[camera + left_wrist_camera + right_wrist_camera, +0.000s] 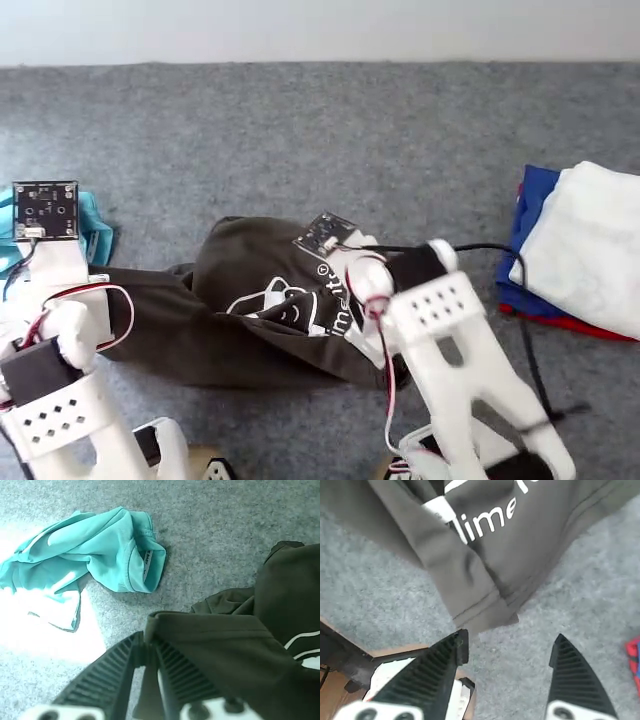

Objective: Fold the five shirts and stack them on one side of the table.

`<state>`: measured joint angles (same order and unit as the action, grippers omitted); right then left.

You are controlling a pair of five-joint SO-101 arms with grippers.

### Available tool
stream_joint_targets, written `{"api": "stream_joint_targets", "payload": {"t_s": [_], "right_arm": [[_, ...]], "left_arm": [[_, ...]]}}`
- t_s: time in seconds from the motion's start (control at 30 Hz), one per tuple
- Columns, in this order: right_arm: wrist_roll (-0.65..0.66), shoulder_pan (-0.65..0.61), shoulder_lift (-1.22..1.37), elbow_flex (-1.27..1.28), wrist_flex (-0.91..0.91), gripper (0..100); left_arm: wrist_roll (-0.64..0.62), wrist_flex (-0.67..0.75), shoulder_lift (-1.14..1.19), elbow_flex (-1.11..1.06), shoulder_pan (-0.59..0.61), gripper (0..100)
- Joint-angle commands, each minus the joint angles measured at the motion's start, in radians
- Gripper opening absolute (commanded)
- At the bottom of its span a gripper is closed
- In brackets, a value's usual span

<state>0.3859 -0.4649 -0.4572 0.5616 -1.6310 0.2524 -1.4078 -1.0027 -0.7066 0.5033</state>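
The left gripper (149, 644) is clamped on an edge of the brown shirt (215, 335); the right gripper (511, 639) hangs partly open, empty, over its hem. A teal shirt (100, 550) lies left of it, a stack (588, 242) right.

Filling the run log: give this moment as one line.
left end effector: shut on dark brown printed shirt; right end effector: open at its hem; crumpled teal shirt: unfolded
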Motion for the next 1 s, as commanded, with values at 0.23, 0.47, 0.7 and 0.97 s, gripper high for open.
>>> {"api": "stream_joint_targets", "payload": {"t_s": [0.23,0.47,0.7,0.97], "right_arm": [[-0.009,-0.074,0.285,-0.195,-0.035,27.0],[-0.011,-0.064,0.473,-0.347,-0.094,27.0],[-0.012,-0.068,0.538,-0.405,-0.168,26.9],[-0.014,-0.165,0.529,-0.387,-0.165,14.1]], "left_arm": [[0.003,0.057,-0.008,-0.061,-0.006,2],[0.003,0.060,-0.008,-0.059,-0.006,2],[0.003,0.054,-0.008,-0.059,-0.002,2],[0.003,0.054,-0.008,-0.059,-0.002,2]]}}
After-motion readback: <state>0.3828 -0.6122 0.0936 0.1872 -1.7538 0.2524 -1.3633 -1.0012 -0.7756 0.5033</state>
